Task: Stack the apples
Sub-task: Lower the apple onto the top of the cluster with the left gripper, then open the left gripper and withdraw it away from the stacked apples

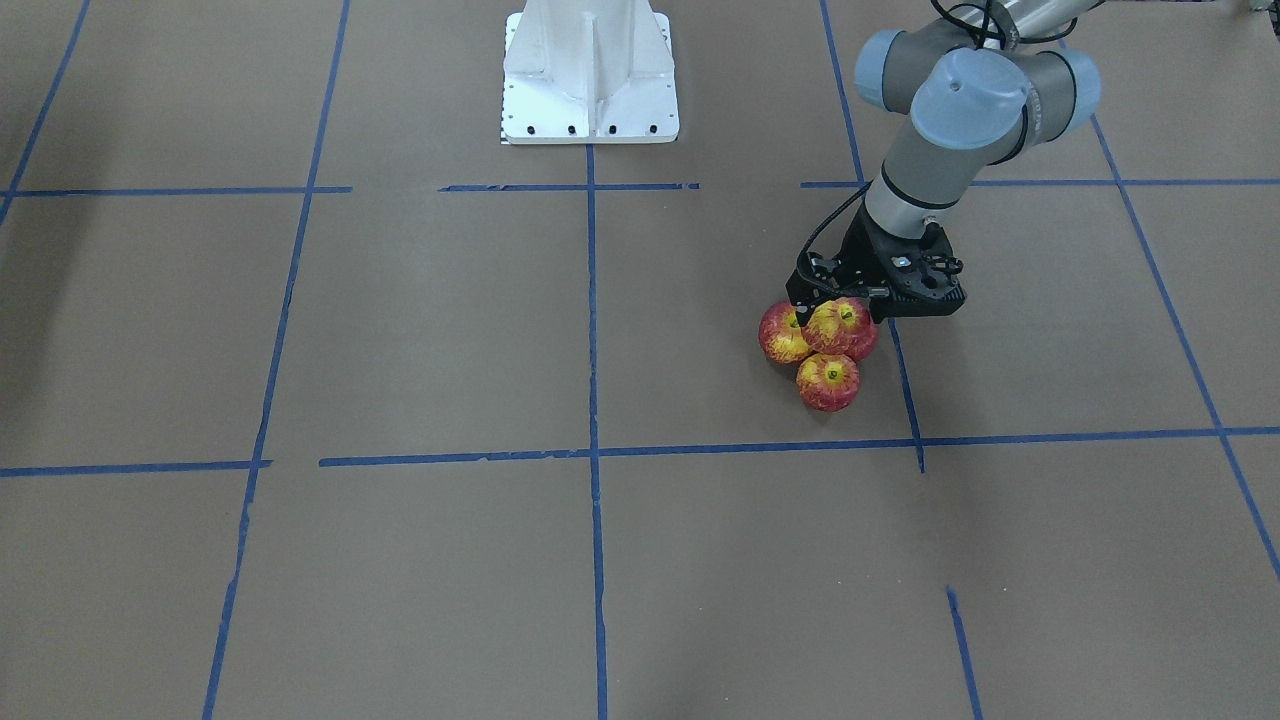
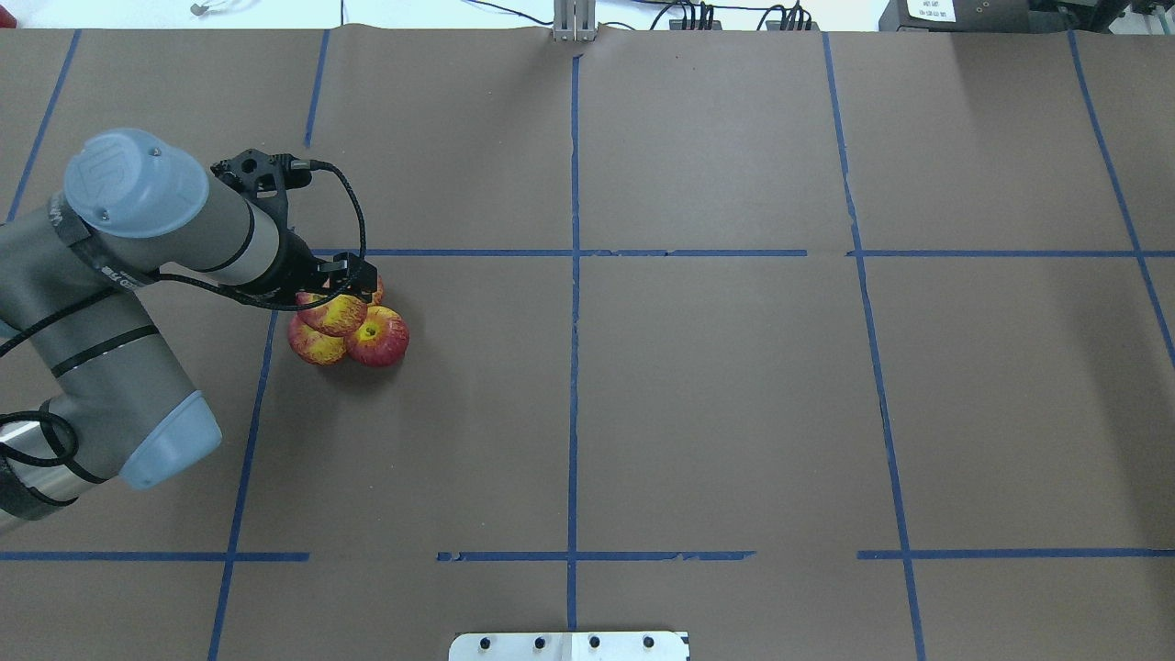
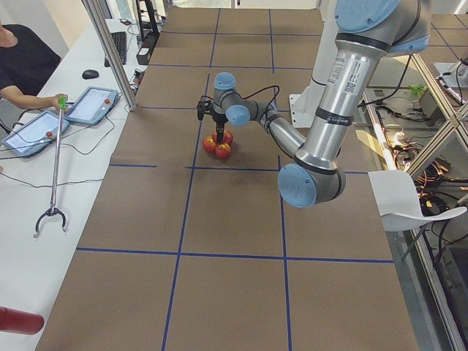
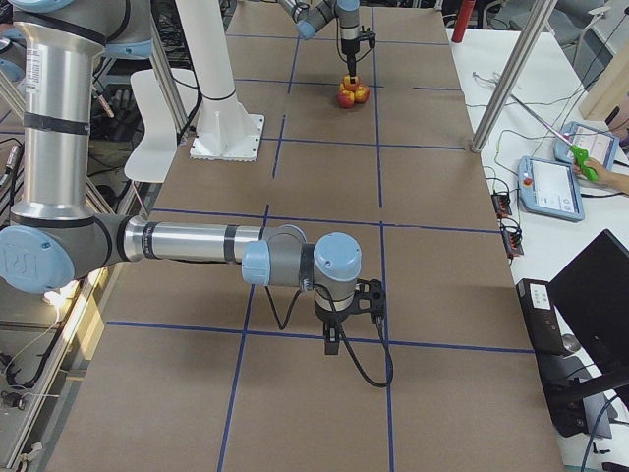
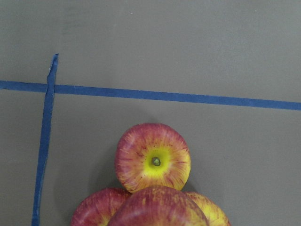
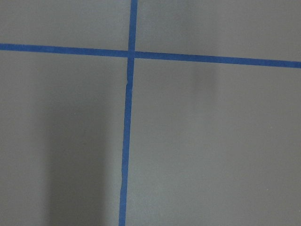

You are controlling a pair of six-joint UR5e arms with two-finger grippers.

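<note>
Showing the four apples (image 2: 376, 337) gathered in one pile on the brown table (image 1: 400, 330), on the robot's left side, just beside a blue tape line (image 1: 908, 400). Three apples lie on the surface touching one another. The top apple (image 1: 841, 328) sits in the hollow between them, dimple tilted toward the front-facing camera. The left gripper (image 1: 838, 305) hangs straight down over the pile, its fingers at either side of the top apple; whether they press on it or stand just clear cannot be told. The right gripper (image 4: 334, 342) hovers well apart, toward the table's other end, above a tape crossing; whether it is open or closed cannot be told either.
</note>
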